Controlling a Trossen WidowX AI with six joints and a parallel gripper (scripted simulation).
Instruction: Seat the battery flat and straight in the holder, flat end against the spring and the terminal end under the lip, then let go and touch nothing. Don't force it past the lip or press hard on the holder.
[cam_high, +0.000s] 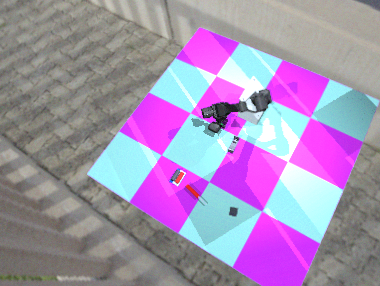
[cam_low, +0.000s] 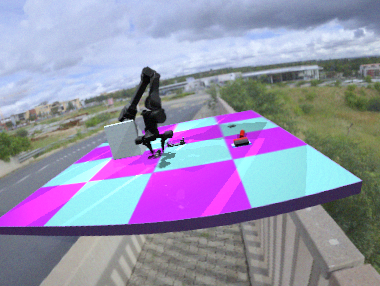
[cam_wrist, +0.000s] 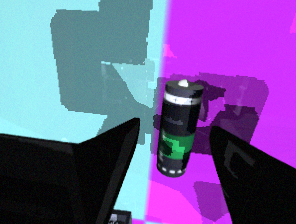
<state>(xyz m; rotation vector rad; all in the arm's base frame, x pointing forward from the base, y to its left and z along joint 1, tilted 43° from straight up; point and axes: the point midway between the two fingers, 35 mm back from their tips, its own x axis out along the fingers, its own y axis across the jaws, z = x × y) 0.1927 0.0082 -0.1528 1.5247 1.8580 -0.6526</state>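
The battery (cam_wrist: 178, 127) is black with a green band. It lies on the checkered mat (cam_wrist: 240, 45), on a magenta square just beside the seam with a cyan one, with its terminal end pointing away from the wrist camera. My gripper (cam_wrist: 174, 127) (cam_high: 215, 126) (cam_low: 152, 150) is open. It hangs over the battery with a finger on each side, and neither finger touches it. In the top view the arm hides the battery. The small grey holder (cam_high: 232, 144) lies on the mat a short way from the gripper; a corner of the holder (cam_wrist: 118, 218) shows at the bottom edge of the wrist view.
A white base block (cam_high: 250, 107) (cam_low: 122, 140) carries the arm. A red and blue box (cam_high: 178, 176), a red stick (cam_high: 192, 191) and a small dark cube (cam_high: 233, 211) lie farther off on the mat. The mat's edges drop off on all sides.
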